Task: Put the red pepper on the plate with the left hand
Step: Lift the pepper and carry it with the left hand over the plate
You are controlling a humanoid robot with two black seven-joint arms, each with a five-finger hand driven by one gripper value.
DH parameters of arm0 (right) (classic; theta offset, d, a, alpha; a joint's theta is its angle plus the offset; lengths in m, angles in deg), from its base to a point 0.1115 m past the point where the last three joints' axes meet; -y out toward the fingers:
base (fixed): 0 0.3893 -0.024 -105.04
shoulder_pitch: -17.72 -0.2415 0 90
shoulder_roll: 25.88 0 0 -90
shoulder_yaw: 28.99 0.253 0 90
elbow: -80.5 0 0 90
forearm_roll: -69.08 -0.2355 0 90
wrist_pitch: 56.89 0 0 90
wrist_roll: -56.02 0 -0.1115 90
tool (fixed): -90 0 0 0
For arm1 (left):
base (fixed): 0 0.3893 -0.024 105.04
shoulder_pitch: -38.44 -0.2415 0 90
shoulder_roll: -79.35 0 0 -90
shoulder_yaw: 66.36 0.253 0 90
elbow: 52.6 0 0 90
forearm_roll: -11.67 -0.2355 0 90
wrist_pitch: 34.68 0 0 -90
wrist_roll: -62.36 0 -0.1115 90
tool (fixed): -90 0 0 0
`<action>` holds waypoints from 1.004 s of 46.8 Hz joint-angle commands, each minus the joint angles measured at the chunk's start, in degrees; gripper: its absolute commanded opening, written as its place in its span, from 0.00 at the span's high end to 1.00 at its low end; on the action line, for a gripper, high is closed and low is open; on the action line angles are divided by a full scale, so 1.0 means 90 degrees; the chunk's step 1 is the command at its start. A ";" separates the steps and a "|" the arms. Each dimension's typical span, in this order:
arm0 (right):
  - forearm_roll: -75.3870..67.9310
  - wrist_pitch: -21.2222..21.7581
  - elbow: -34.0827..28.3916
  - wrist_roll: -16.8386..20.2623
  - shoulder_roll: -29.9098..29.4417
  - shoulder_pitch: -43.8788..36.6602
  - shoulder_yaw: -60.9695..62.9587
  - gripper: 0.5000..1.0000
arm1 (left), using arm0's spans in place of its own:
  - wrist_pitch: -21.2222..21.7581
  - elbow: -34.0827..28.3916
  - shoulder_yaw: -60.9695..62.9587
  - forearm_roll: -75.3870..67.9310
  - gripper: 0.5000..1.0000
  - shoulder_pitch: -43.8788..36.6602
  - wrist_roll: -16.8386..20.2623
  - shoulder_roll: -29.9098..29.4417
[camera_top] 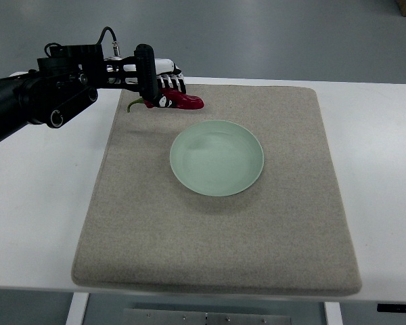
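**Left hand on the red pepper at the far edge of the mat**

At the far left corner of the grey mat we see our left hand, which comes in on a black arm from the left edge of the picture. Its fingers are curled down over the red pepper, and they appear to grasp it at its stem end. The pepper is lifted a little off the mat. The red tip of the pepper points to the right and sticks out from under the fingers. The green stem curves out to the left, below the wrist.

Near the middle of the mat, a little toward the far side, stands the pale green plate. It is round and shallow, and nothing lies in it. The pepper is near the plate, beyond its far left rim, but it does not touch it.

The mat lies on a white table, which shows on both sides of it. Our right hand is not in the picture.
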 commanded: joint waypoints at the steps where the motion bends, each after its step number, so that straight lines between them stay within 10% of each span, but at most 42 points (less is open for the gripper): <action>1: 0.0000 0.0000 0.0001 0.0001 0.0000 0.0000 0.0000 0.14 | 0.0010 0.0304 -0.0016 -0.0005 0.80 0.0014 0.0001 0.0005; 18: 0.0000 0.0000 0.0001 0.0001 0.0000 0.0000 0.0000 0.14 | -0.0068 0.1555 -0.0133 -0.0122 0.80 0.0024 0.0001 0.0005; 47: 0.0000 0.0000 0.0001 0.0001 0.0000 0.0000 0.0000 0.14 | -0.0107 0.1731 -0.0055 -0.0142 0.67 -0.0094 0.0001 0.0102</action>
